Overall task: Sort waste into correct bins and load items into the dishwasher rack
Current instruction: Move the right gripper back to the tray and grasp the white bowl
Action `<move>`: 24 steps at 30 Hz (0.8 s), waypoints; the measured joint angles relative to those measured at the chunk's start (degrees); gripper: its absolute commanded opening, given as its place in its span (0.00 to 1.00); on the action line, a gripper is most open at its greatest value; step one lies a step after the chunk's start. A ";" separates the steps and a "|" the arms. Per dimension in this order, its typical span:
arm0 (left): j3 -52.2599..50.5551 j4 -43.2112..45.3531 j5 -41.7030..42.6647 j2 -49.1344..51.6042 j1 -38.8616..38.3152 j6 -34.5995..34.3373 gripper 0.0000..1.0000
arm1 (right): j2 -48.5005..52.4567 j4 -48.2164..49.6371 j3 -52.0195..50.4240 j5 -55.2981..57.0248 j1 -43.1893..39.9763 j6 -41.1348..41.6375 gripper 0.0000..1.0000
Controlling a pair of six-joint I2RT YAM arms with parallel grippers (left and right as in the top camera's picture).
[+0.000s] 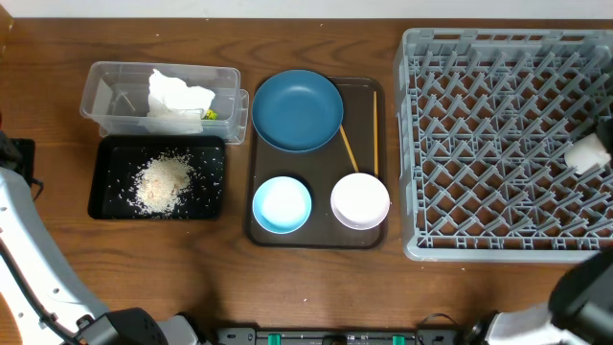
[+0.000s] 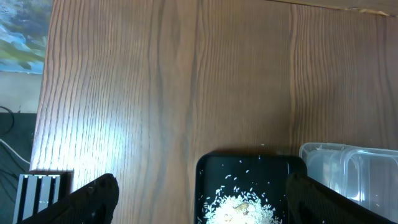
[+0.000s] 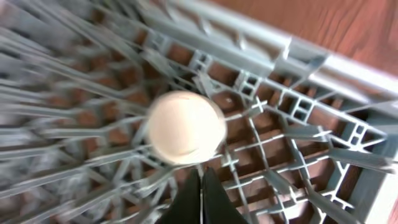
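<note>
Now the small pale cup [image 1: 587,153] lies among the pegs near the right edge of the dishwasher rack [image 1: 498,115], with the right gripper [image 3: 200,186] pinched closed just beside it.

Across the table, the left gripper [image 2: 200,183] hangs with jaws spread wide over one end of the black tray [image 2: 211,171], where rice scraps [image 1: 163,180] are scattered. Just beside it, crumpled tissue [image 1: 179,94] and a snack wrapper [image 1: 210,114] sit in the clear tub [image 1: 101,91]. The dark blue plate [image 1: 297,110], light blue bowl [image 1: 282,204], white bowl [image 1: 360,199] and chopsticks [image 1: 347,149] lie on the brown serving tray [image 1: 321,235], between bins and rack.
</note>
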 measured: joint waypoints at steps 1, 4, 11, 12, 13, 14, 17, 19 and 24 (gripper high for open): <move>0.00 0.00 0.00 0.00 0.00 0.00 0.89 | -2.21 0.04 0.00 -1.09 0.00 -0.02 0.07; 0.00 0.00 0.00 0.00 0.00 0.00 0.89 | -8.90 1.20 0.02 -7.65 -0.02 -0.94 0.23; 0.00 -0.04 0.00 0.00 0.00 0.00 0.89 | -17.07 7.61 0.13 -31.78 3.15 -7.74 0.73; 0.00 0.02 0.00 0.00 0.00 0.00 0.89 | -17.25 8.02 0.13 -34.58 4.87 -8.50 0.73; 0.00 0.00 0.00 0.00 0.00 0.00 0.89 | -17.25 8.09 0.13 -36.83 6.80 -9.35 0.73; 0.00 0.00 0.00 0.00 0.00 0.00 0.89 | -17.18 7.58 0.13 -38.77 9.14 -10.16 0.73; 0.00 0.00 0.00 0.00 0.00 0.00 0.89 | -17.03 3.67 0.13 -42.47 16.85 -12.66 0.73; 0.00 0.00 -0.02 0.00 0.00 0.00 0.89 | -17.03 0.37 0.13 -43.32 22.38 -14.45 0.73; 0.00 0.00 0.00 0.00 0.00 0.00 0.89 | -16.37 -5.62 0.13 -37.81 38.23 -16.65 0.74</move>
